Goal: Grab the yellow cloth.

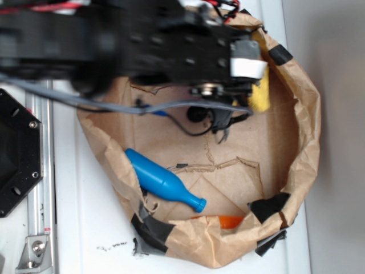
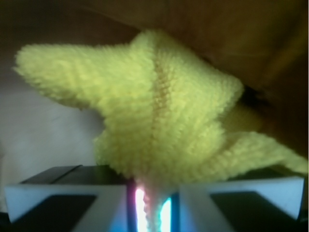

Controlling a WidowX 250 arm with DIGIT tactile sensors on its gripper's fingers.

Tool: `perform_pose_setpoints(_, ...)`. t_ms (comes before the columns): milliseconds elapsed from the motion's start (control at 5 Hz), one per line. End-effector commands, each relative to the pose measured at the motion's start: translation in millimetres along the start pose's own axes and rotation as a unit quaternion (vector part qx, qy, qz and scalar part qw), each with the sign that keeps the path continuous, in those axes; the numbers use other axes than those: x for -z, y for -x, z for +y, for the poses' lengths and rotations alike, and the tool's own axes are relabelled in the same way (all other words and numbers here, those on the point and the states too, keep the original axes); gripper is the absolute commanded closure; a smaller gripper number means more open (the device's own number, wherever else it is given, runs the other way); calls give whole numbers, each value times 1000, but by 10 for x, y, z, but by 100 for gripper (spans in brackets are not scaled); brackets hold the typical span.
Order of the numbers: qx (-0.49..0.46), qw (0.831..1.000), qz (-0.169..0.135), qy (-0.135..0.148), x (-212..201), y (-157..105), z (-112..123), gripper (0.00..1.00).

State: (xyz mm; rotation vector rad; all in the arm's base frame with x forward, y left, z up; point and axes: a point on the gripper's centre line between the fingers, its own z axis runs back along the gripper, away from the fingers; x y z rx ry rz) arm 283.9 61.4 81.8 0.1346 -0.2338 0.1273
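The fuzzy yellow cloth (image 2: 164,111) fills the middle of the wrist view, and a stitched line runs down it. At 6 o'clock the gripper (image 2: 149,208) has its two fingers (image 2: 67,193) almost together, pinching the bottom of the cloth. Brown paper bag (image 2: 231,34) shows at 1 o'clock, behind the cloth.

Fuzzy yellow terry cloth (image 2: 164,116), ribbed along a stitched seam, bunches between the gripper (image 2: 149,208)'s smooth matt pads. Below the gripper in the exterior view, a glossy blue plastic bottle (image 1: 162,181) lies on creased, torn brown paper bag (image 1: 302,142) patched with matt black tape (image 1: 153,228); the white table (image 1: 85,228) looks smooth.
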Motion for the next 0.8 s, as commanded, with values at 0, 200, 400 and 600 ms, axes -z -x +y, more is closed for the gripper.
perform_pose_setpoints(0,128,987,43,83,-498,55,-341,100)
perform_pose_setpoints(200,163,982,75,61,-508,84,-403,100)
perform_pose_setpoints(400,162,983,72,50,-512,61,-292,100)
perform_pose_setpoints(600,134,988,64,34,-498,47,-189,100)
